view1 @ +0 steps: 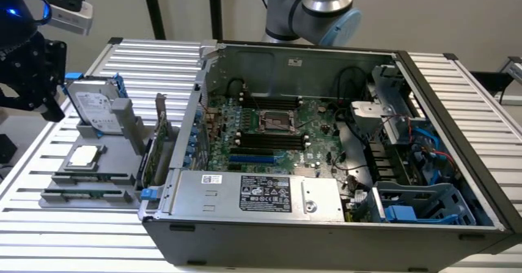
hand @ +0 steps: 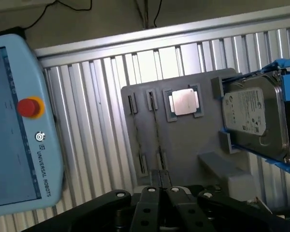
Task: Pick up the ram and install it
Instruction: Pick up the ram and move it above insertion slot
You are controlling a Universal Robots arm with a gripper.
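Ram stick (view1: 91,176) (hand: 156,130) sits on edge in a slot of the gray holder tray (view1: 122,163), w/ a second ram stick (view1: 85,193) in the next slot, parallel and just beside it. I can't tell the two apart from here. Both are untouched. On the same tray the square silver processor chip (view1: 84,156) lies flat next to the first stick, and beyond that the hard drive (view1: 91,105) w/ blue rails stands tilted in its cradle. The tray rests on the slatted metal table (view1: 456,102) at the exterior view's left, right up against the open computer case (view1: 326,236). The case's motherboard (view1: 277,132) is facing up. From the wrist cam I see my gripper (hand: 160,180) fully closed, fingers pressed together w/ nothing between them. It's hanging above the tray, apart from both sticks, roughly in line w/ the slot ends. In the exterior view the black gripper body is up at the far left, near the hard drive. The teach pendant (hand: 14,121) w/ its red stop button (hand: 29,107) lies on the table beside the tray.
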